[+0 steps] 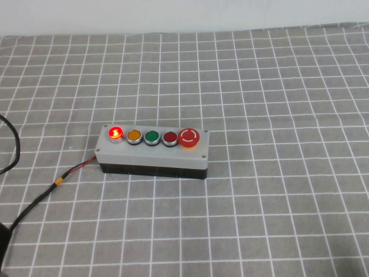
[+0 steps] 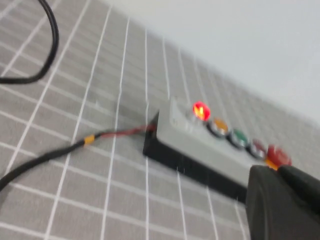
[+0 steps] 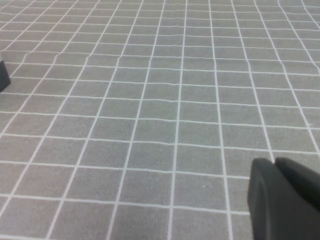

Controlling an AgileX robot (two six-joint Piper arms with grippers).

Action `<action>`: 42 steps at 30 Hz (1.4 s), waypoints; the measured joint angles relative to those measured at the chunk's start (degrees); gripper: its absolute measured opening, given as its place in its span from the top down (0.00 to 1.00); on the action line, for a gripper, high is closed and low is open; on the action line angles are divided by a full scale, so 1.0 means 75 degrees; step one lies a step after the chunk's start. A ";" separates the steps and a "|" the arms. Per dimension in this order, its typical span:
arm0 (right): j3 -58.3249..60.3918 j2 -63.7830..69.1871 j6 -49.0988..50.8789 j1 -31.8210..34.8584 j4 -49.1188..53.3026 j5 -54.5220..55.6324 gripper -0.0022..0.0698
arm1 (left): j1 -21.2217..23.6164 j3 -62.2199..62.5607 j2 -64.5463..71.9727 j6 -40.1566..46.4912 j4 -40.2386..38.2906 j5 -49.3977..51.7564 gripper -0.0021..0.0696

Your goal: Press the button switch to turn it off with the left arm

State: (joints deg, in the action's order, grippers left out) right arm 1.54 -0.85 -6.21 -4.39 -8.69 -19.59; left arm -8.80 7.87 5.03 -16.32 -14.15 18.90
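Note:
The grey five-button box lies mid-table on the checked cloth. Its button switch is the end button on the robot's left, and it glows bright red. It also shows lit in the left wrist view. My left gripper is shut and empty. It hangs well short of the box, on the robot's left side, apart from the button switch. In the high view only a dark bit of the left arm shows at the bottom left corner. My right gripper is shut and empty over bare cloth, out of the high view.
On the box, orange, green and dark red buttons and a large red mushroom button follow the lit one. A black cable with red wire runs from the box's left end toward the front left. A white wall borders the far edge.

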 joint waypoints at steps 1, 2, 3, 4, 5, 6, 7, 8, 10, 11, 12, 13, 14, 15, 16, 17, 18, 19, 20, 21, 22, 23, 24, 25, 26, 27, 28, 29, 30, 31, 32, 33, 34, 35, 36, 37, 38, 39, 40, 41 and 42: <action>0.0000 0.0000 0.0000 0.0000 0.0000 0.0000 0.99 | 0.0000 0.0391 0.0349 0.0083 0.0052 0.0372 0.98; 0.0000 0.0000 0.0000 0.0000 0.0000 0.0000 0.99 | 0.0000 0.0713 0.0647 0.0203 0.0082 0.0676 0.98; 0.0000 0.0000 0.0000 0.0000 0.0000 0.0000 0.99 | 0.0000 0.1127 0.1053 0.0384 0.0106 0.1049 0.98; 0.0000 0.0000 0.0000 0.0000 0.0000 0.0000 0.99 | 0.0000 0.1539 0.1476 0.0602 0.0134 0.1413 0.98; 0.0000 0.0000 0.0000 0.0000 0.0000 0.0000 0.99 | 0.0000 0.1946 0.1918 0.0780 0.0147 0.1685 0.98; 0.0000 0.0000 0.0000 0.0000 0.0000 0.0000 0.99 | 0.0000 0.2353 0.2372 0.0991 0.0200 0.2016 0.98; 0.0000 0.0000 0.0000 0.0000 0.0000 0.0000 0.99 | 0.0000 0.2750 0.2830 0.1191 0.0236 0.2327 0.98; 0.0000 0.0000 0.0000 0.0000 0.0000 0.0000 0.99 | 0.0000 0.3063 0.3207 0.1332 0.0251 0.2609 0.98; 0.0000 0.0000 0.0000 0.0000 0.0000 0.0000 0.99 | 0.0000 0.3811 0.4156 0.1693 0.0269 0.3126 0.98; 0.0000 0.0000 0.0000 0.0000 0.0000 0.0000 0.99 | 0.0000 0.4096 0.4543 0.1901 0.0269 0.3319 0.98; 0.0000 0.0000 0.0000 0.0000 0.0000 0.0000 0.99 | 0.0000 0.4444 0.5028 0.2098 0.0269 0.3541 0.98; 0.0000 0.0000 0.0000 0.0000 0.0000 0.0000 0.99 | 0.0000 0.4782 0.5514 0.2279 0.0269 0.3750 0.98; 0.0000 0.0000 0.0000 0.0000 0.0000 0.0000 0.99 | 0.0000 0.5048 0.6000 0.2390 0.0269 0.3893 0.98; 0.0000 0.0000 0.0000 0.0000 0.0000 0.0000 0.99 | 0.0000 0.5368 0.6480 0.2541 0.0269 0.4054 0.98; 0.0000 0.0000 0.0000 0.0000 0.0000 0.0000 0.99 | 0.0000 0.5685 0.6961 0.2693 0.0269 0.4169 0.98; 0.0000 0.0000 0.0000 0.0000 0.0000 0.0000 0.99 | -0.0042 0.5983 0.7437 0.2840 0.0284 0.4245 0.98; 0.0000 0.0000 0.0000 0.0000 0.0000 0.0000 0.99 | -0.0111 0.6277 0.7799 0.2936 0.0313 0.4272 0.98; 0.0000 0.0000 0.0000 0.0000 0.0000 0.0000 0.99 | -0.0205 0.6565 0.8235 0.3045 0.0347 0.4288 0.98; 0.0000 0.0000 0.0000 0.0000 0.0000 0.0000 0.99 | -0.0309 0.6857 0.8658 0.3161 0.0361 0.4303 0.98; 0.0000 0.0000 0.0000 0.0000 0.0000 0.0000 0.99 | -0.0382 0.7087 0.8990 0.3273 0.0361 0.4316 0.98; 0.0000 0.0000 0.0000 0.0000 0.0000 0.0000 0.99 | -0.0460 0.7377 0.9396 0.3365 0.0361 0.4334 0.98; 0.0000 0.0000 0.0000 0.0000 0.0000 0.0000 0.99 | -0.0501 0.7674 0.9795 0.3451 0.0361 0.4372 0.98; 0.0000 0.0000 0.0000 0.0000 0.0000 0.0000 0.99 | -0.0533 0.7910 1.0186 0.3524 0.0361 0.4440 0.98; 0.0000 0.0000 0.0000 0.0000 0.0000 0.0000 0.99 | -0.0532 0.8207 1.0567 0.3622 0.0318 0.4539 0.98; 0.0000 0.0000 0.0000 0.0000 0.0000 0.0000 0.99 | -0.0532 0.8497 1.0934 0.3696 0.0268 0.4663 0.98; 0.0000 0.0000 0.0000 0.0000 0.0000 0.0000 0.99 | -0.0532 0.8775 1.1212 0.3747 0.0230 0.4777 0.98; 0.0000 0.0000 0.0000 0.0000 0.0000 0.0000 0.99 | -0.0532 0.9038 1.1541 0.3826 0.0168 0.4877 0.98; 0.0000 0.0000 0.0000 0.0000 0.0000 0.0000 0.99 | -0.0532 0.9280 1.1841 0.3911 0.0090 0.4957 0.98; 0.0000 0.0000 0.0000 0.0000 0.0000 0.0000 0.99 | -0.0532 0.9461 1.2060 0.3996 0.0023 0.4996 0.98; 0.0000 0.0000 0.0000 0.0000 0.0000 0.0000 0.99 | -0.0548 0.9675 1.2303 0.4060 -0.0042 0.5060 0.98; 0.0000 0.0000 0.0000 0.0000 0.0000 0.0000 0.99 | -0.0565 0.9863 1.2511 0.4097 -0.0082 0.5097 0.98; 0.0000 0.0000 0.0000 0.0000 0.0000 0.0000 0.99 | -0.0578 0.9991 1.2648 0.4151 -0.0102 0.5129 0.98; 0.0000 0.0000 0.0000 0.0000 0.0000 0.0000 0.99 | -0.0597 1.0122 1.2788 0.4190 -0.0134 0.5134 0.98; 0.0000 0.0000 0.0000 0.0000 0.0000 0.0000 0.99 | -0.0601 1.0223 1.2913 0.4220 -0.0153 0.5139 0.98; 0.0000 0.0000 0.0000 0.0000 0.0000 0.0000 0.99 | -0.0614 1.0294 1.2975 0.4233 -0.0167 0.5152 0.98; 0.0000 0.0000 0.0000 0.0000 0.0000 0.0000 0.99 | -0.0614 1.0345 1.3040 0.4238 -0.0167 0.5152 0.98; 0.0000 0.0000 0.0000 0.0000 0.0000 0.0000 0.99 | -0.0614 1.0379 1.3094 0.4251 -0.0167 0.5152 0.98; 0.0000 0.0000 0.0000 0.0000 0.0000 0.0000 0.99 | -0.0614 1.0394 1.3136 0.4251 -0.0167 0.5152 0.98; 0.0000 0.0000 0.0000 0.0000 0.0000 0.0000 0.99 | -0.0614 1.0410 1.3196 0.4267 -0.0167 0.5130 0.98; 0.0000 0.0000 0.0000 0.0000 0.0000 0.0000 0.99 | -0.0614 1.0410 1.3245 0.4267 -0.0167 0.5131 0.98; 0.0000 0.0000 0.0000 0.0000 0.0000 0.0000 0.99 | -0.0614 1.0410 1.3293 0.4285 -0.0167 0.5131 0.98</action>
State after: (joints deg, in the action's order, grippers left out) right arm 1.54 -0.85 -6.21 -4.39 -8.69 -19.59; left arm -13.40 85.94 104.73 15.82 -15.40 57.38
